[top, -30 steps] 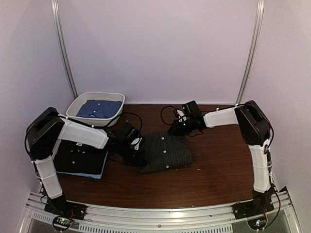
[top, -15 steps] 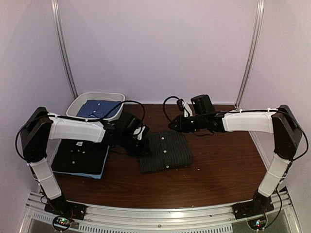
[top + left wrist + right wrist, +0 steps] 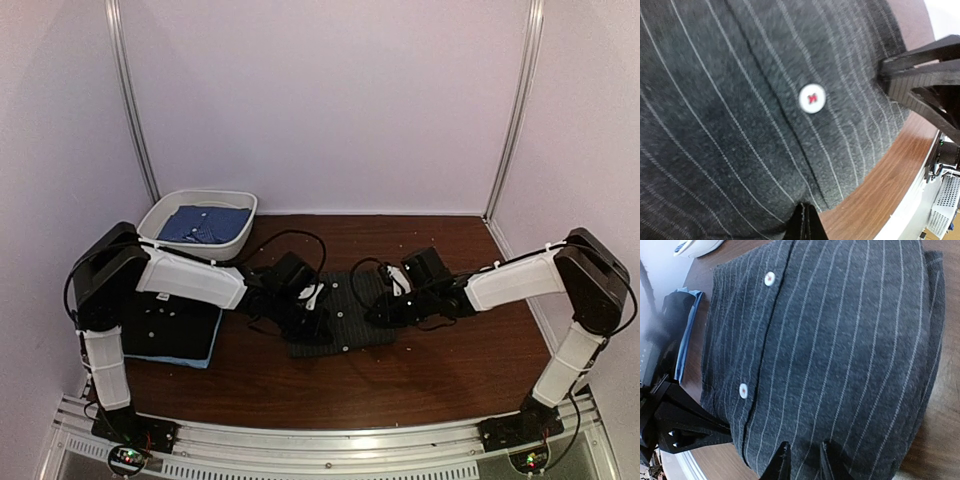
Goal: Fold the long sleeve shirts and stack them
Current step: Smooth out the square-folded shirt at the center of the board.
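Note:
The folded charcoal pinstripe shirt (image 3: 345, 335) lies button-side up in the middle of the table. It fills the left wrist view (image 3: 740, 100) and the right wrist view (image 3: 840, 340). My left gripper (image 3: 318, 322) is low over its left part, and its fingers (image 3: 804, 220) are together with the tips on the cloth near the front edge. My right gripper (image 3: 378, 312) is low over its right part, and its fingers (image 3: 782, 460) stand a little apart on the cloth. A black shirt (image 3: 170, 325) lies folded on a light blue one (image 3: 195, 360) at the left.
A white oval tub (image 3: 160, 215) at the back left holds a folded blue shirt (image 3: 205, 222). The brown table (image 3: 440, 370) ends at a metal rail in front. The two grippers face each other closely over the pinstripe shirt, and the right one shows in the left wrist view (image 3: 925, 75).
Both grippers have moved in over the pinstripe shirt. The left moved right from its left edge. The right swung from the far edge to the right part.

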Robot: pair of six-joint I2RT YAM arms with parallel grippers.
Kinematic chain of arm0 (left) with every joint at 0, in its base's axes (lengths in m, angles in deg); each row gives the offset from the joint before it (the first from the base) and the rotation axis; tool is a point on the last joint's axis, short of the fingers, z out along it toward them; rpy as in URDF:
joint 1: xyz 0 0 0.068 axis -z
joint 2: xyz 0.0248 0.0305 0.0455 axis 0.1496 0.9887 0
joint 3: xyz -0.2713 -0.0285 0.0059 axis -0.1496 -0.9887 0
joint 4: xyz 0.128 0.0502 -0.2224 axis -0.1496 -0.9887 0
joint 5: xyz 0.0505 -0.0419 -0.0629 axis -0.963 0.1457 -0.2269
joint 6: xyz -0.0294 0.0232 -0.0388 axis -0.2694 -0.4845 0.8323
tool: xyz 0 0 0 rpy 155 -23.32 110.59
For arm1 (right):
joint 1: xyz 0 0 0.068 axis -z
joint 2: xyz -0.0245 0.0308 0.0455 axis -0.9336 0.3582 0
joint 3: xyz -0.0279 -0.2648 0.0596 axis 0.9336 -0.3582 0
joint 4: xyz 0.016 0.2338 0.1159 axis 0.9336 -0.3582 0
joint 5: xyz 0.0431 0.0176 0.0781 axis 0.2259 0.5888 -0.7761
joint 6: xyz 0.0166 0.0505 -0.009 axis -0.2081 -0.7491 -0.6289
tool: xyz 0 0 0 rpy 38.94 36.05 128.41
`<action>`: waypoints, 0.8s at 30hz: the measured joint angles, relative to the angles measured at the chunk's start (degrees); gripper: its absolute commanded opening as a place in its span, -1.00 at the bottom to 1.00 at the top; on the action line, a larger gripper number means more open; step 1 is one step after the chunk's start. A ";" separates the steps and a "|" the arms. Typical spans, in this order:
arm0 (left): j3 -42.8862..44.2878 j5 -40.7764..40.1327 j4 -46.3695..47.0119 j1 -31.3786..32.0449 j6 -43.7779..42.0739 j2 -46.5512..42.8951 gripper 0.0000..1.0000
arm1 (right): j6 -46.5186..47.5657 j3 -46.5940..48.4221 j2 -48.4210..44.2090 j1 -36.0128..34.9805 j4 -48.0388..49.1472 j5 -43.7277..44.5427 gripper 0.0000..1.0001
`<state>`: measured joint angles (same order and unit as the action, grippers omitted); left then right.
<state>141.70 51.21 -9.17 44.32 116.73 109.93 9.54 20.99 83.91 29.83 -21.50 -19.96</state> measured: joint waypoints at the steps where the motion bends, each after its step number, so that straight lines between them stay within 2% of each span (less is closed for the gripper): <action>1: -0.15 0.24 0.37 0.13 0.11 0.68 -0.95 | -0.20 -1.25 -0.46 0.00 0.50 0.04 -0.56; 12: -1.16 0.72 1.11 0.17 0.72 0.61 -0.94 | -0.63 -7.93 -4.52 0.00 1.64 0.98 -0.55; 24: -3.08 -4.44 -3.19 -2.34 0.68 -8.68 -0.93 | -1.27 -11.23 -5.35 0.00 2.29 1.81 -0.56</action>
<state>138.62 46.78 -12.36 41.98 117.41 101.25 8.27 9.75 78.55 29.83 -19.20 -18.15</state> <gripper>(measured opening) 0.035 0.222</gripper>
